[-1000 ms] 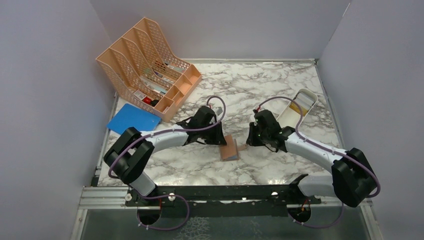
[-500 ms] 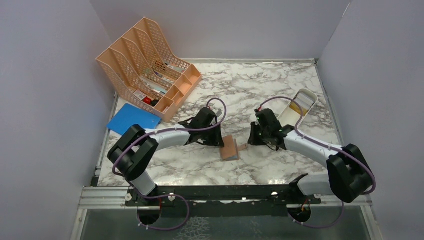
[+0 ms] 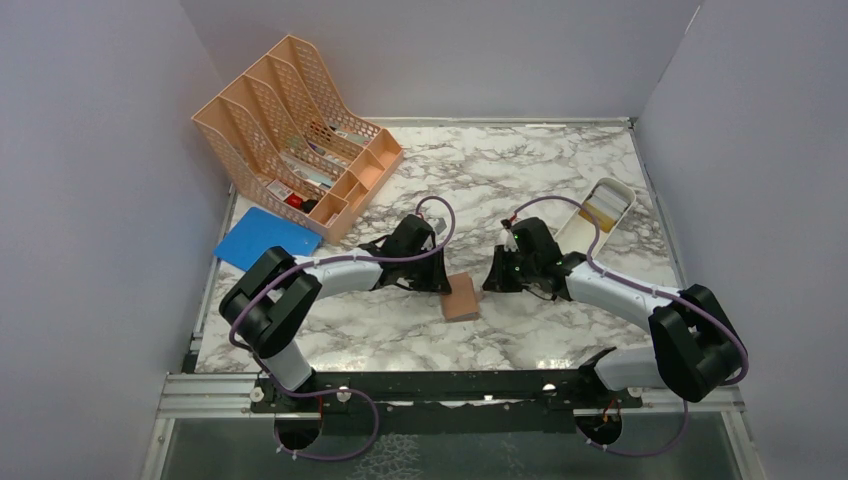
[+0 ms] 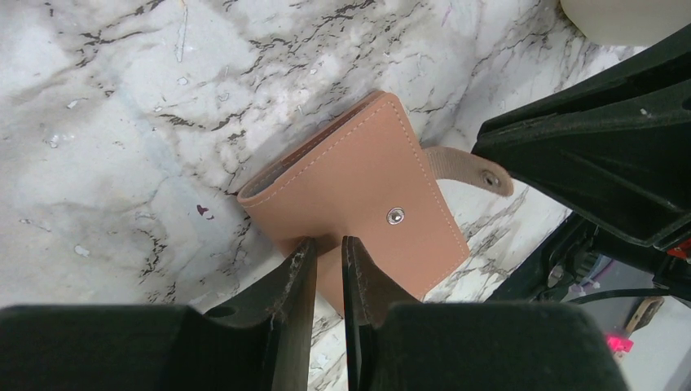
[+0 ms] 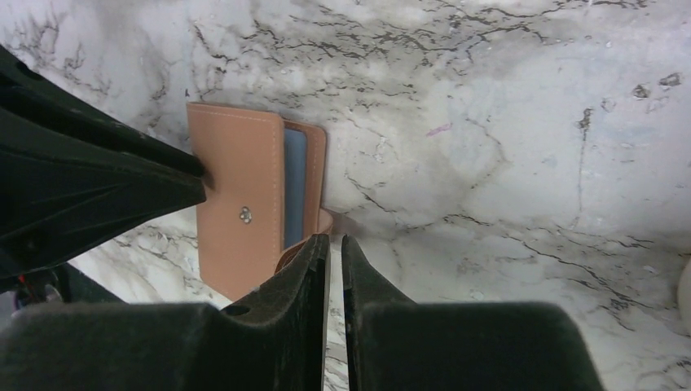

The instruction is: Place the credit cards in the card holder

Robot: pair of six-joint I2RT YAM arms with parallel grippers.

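The left tool (image 4: pixel 326 246) has its fingers pressed onto the top of the card holder (image 4: pixel 358 195), a pinkish-tan wallet lying on the marble surface (image 3: pixel 540 165) between the two arms. The right tool (image 5: pixel 335 242) faces it from the opposite side, its fingers drawn almost together with only a bare slit between them. The wallet's snap tab (image 4: pixel 468 165) curls out just beside those tips. The cover gapes slightly, showing the blue lining (image 5: pixel 294 187). A white tray (image 3: pixel 626 197) sits well apart, beyond the right arm.
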